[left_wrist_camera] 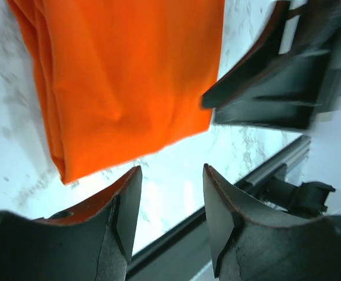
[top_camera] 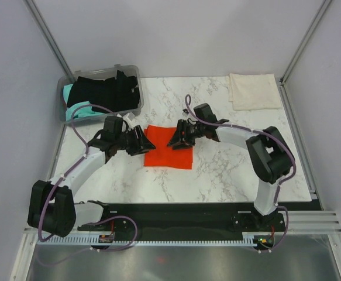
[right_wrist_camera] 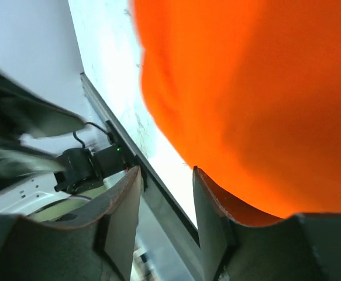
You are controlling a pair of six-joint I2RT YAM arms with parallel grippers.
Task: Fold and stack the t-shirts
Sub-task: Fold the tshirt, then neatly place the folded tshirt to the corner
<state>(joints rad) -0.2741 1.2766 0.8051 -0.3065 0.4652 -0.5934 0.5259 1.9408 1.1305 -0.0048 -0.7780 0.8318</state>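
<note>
The orange-red t-shirt (top_camera: 169,151) lies folded into a rectangle at the middle of the marble table (top_camera: 228,170). My left gripper (top_camera: 144,142) hovers at its left edge, open and empty; the shirt (left_wrist_camera: 129,76) fills the upper part of the left wrist view. My right gripper (top_camera: 175,139) is over the shirt's top right part, open and empty, with the shirt (right_wrist_camera: 258,88) close below it. A folded cream-white t-shirt (top_camera: 254,91) lies at the back right. Black t-shirts (top_camera: 109,89) and a teal one (top_camera: 79,111) are in the bin.
The clear grey plastic bin (top_camera: 136,73) stands at the table's back left corner. White walls and metal frame posts enclose the table. A black rail (top_camera: 176,212) runs along the near edge between the arm bases.
</note>
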